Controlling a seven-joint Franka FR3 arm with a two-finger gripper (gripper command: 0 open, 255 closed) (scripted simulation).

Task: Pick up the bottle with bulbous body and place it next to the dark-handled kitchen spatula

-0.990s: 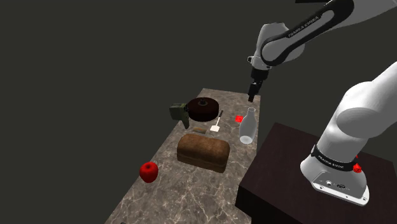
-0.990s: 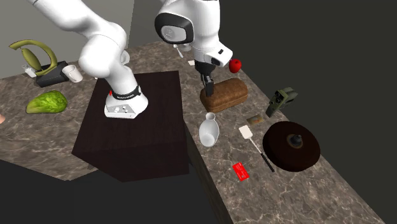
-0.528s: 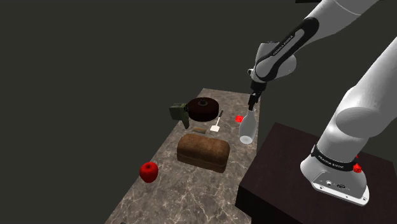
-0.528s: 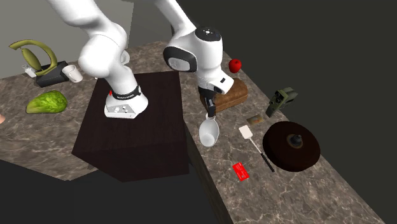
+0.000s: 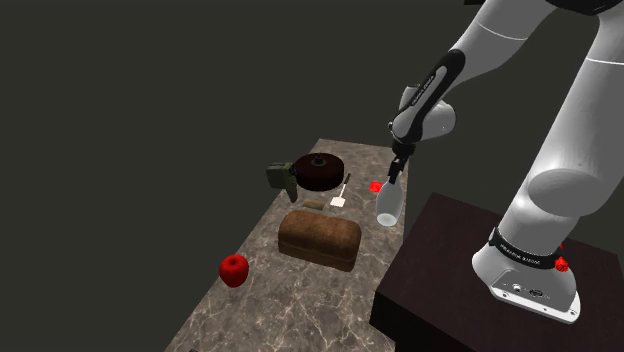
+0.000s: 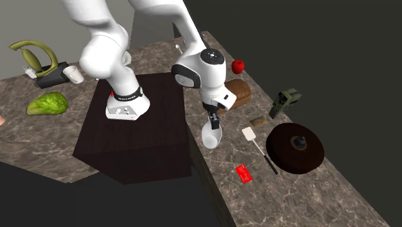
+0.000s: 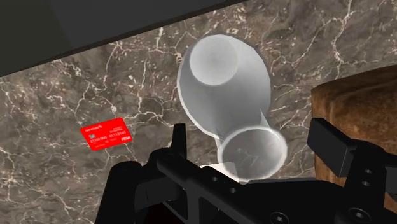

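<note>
White links of the arm [image 5: 548, 190] rise from the dark stand [image 5: 452, 262] at the shoulder view's five o'clock and leave the top edge. The forearm comes back down sloping toward seven o'clock, so the black tool [image 5: 397, 170] points almost straight down at the marbled desk [image 5: 290, 305].

A second ago the tool hung clear above the bottle, and half a second ago it was at the mouth. Now it has dropped around the neck, while the bottle stands where it stood. In the wrist view the tool [image 7: 253, 135] is apart, one finger on each side of the neck with a gap showing on both sides.

The bottle [image 5: 389, 206] is pale and translucent, with a wide rounded body, a short narrow neck and an open mouth. It stands upright near the desk's edge, just beside the stand. A brown loaf [image 5: 320, 240] sits at its eight o'clock. A red card [image 5: 376, 186] lies at its eleven o'clock. At nine o'clock, a little apart, lies the spatula [image 5: 342, 194], with a white blade and a thin dark handle.
</note>
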